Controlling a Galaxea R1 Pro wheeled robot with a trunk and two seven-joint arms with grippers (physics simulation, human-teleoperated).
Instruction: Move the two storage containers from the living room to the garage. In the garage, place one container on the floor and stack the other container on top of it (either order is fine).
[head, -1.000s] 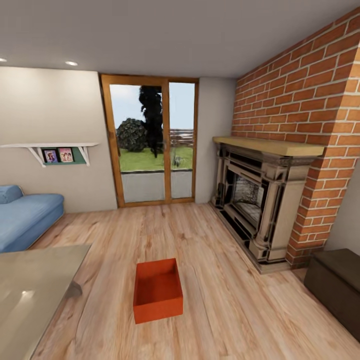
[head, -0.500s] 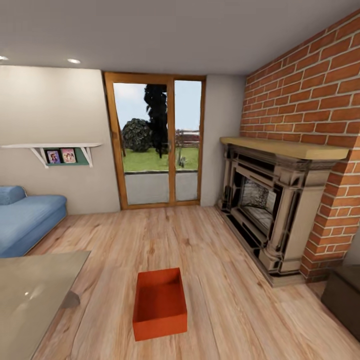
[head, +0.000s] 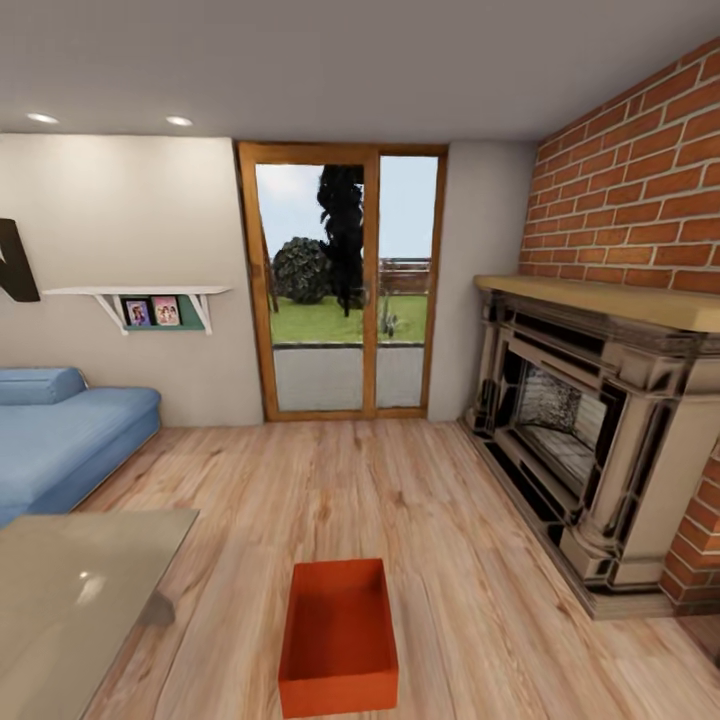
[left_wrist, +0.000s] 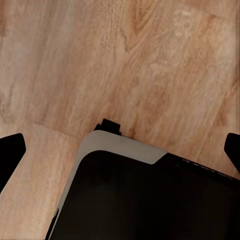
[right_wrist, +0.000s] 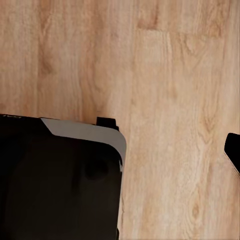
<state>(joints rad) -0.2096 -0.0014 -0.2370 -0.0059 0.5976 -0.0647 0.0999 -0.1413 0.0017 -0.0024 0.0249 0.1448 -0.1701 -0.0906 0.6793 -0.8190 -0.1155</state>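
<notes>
closing on storage container (head: 338, 638): camera swung, bin now nearer, 6 o'clock on living-room plank floor (head: 420, 500), fireplace (head: 590, 440) at 3. pickup next. left gripper (left_wrist: 120, 150) fingers spread, empty; right gripper's state: cannot tell.

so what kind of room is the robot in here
A living room, most likely: a blue sofa sits along one wall, a brick fireplace along the other, and wood-framed glass doors open onto a garden. One orange-red storage container sits on the light wood-plank floor.
</notes>
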